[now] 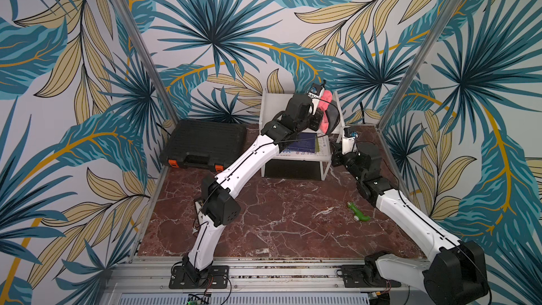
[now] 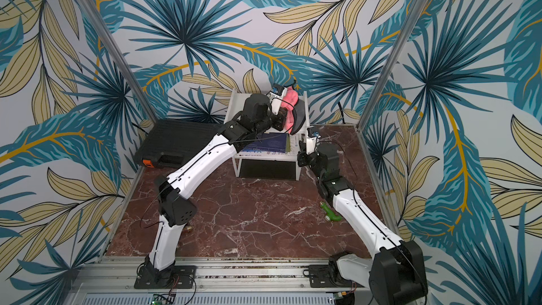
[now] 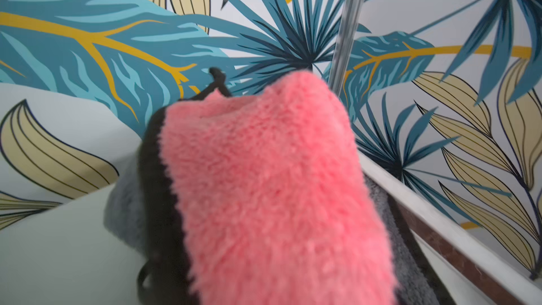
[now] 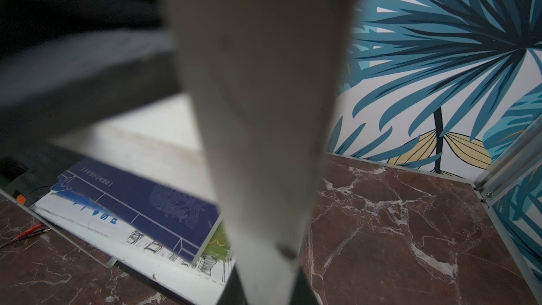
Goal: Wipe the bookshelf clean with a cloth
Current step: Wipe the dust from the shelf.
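Two arms are busy with one small rack. At ten o'clock on the marble table (image 1: 278, 218) lies a black tool case (image 1: 205, 145), clear of the work. Next over, the left gripper (image 1: 319, 117) is clamped tight on the cloth (image 1: 327, 99). The cloth sits bunched at the two-o'clock corner of the top board of the bookshelf (image 1: 274, 110), which stands at twelve o'clock against the back wall. Blue booklets (image 1: 299, 143) lie on the lower tier. The right gripper (image 1: 334, 155) appears closed on the rack's front upright at four o'clock, bracing it. A green toy (image 1: 359, 212) lies at four o'clock on the table.

The likely troubles are these. The wadded cloth could catch on the side rail or drag by its loop and slip from the jaws. A hard sweep could also shove the rack if the brace lets go.

The left wrist view most closely shows the pink pile, black edging, grey backing and the rail just beside it – though not the fingers. Only the right wrist view shows the upright (image 4: 264, 112) rising between dark finger bases, and the booklets' print. Both top views alone show how the arms stand.
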Controlling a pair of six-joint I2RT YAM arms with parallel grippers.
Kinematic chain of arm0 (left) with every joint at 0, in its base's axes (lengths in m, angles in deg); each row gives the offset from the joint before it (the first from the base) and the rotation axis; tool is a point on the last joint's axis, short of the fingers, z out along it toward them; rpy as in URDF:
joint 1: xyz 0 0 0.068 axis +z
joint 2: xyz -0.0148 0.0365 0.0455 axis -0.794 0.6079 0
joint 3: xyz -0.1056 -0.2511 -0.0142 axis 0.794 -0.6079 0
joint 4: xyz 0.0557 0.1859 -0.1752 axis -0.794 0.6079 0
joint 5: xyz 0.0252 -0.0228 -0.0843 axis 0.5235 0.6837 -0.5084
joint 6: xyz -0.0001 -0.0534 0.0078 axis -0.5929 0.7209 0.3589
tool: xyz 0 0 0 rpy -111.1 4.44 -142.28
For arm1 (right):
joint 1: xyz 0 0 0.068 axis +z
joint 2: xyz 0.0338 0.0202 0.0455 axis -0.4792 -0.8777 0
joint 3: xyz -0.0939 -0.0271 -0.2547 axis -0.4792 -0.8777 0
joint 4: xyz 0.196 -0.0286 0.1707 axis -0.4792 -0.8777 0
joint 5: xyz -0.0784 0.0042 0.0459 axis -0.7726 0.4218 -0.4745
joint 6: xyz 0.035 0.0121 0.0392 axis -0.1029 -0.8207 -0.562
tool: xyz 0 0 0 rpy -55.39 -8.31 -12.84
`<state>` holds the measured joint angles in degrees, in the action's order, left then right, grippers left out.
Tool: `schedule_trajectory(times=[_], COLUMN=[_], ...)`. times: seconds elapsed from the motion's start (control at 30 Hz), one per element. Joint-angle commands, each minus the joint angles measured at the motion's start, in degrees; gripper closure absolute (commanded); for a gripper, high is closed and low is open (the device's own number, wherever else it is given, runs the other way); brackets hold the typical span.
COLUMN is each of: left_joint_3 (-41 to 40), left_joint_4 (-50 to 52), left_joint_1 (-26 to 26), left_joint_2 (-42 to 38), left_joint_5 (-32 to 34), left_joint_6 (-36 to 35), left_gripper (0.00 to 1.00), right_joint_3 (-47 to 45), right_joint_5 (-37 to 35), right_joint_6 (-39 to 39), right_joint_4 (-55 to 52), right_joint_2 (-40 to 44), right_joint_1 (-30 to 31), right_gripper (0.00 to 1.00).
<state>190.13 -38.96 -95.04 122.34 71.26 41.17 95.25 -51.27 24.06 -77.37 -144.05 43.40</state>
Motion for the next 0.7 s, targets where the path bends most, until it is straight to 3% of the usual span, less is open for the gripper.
schedule_trajectory(times=[0.0, 0.1, 0.23, 0.33, 0.43, 0.57, 0.67], left_joint_3=[-8.9, -1.5, 3.5, 7.3, -1.4, -24.3, -25.3], left_joint_4=[-3.0, 4.3, 3.4, 7.3, 6.6, -3.4, -1.1], left_joint_1=[3.7, 5.5, 0.3, -2.2, -2.2, -0.1, 3.7], left_joint_2=[-7.7, -3.7, 1.0, 3.0, -4.1, -18.1, -18.9], left_joint_5=[11.2, 9.8, -9.6, -14.8, -10.1, 6.8, 10.3], left_joint_6=[-1.5, 0.5, 0.8, 0.6, 0.2, -0.6, 2.3], left_gripper=[1.00, 1.00, 1.00, 1.00, 1.00, 1.00, 1.00], right_joint_3=[0.8, 0.8, -0.3, -0.6, -0.6, -0.5, -0.5], right_joint_5=[0.9, 0.9, -0.4, -1.2, -0.6, -0.7, -0.9], right_joint_6=[-4.9, -5.2, -4.8, -4.4, -4.5, -3.8, -3.5], right_joint_4=[-0.7, -0.5, -0.5, -0.6, -0.3, -0.3, -0.2], right_joint_2=[-1.3, -1.5, -0.4, -0.1, -0.1, -0.3, -0.3], right_joint_1=[-0.1, -0.1, -0.1, -0.2, -0.1, -0.1, -0.2], right_gripper=[1.00, 1.00, 1.00, 1.00, 1.00, 1.00, 1.00])
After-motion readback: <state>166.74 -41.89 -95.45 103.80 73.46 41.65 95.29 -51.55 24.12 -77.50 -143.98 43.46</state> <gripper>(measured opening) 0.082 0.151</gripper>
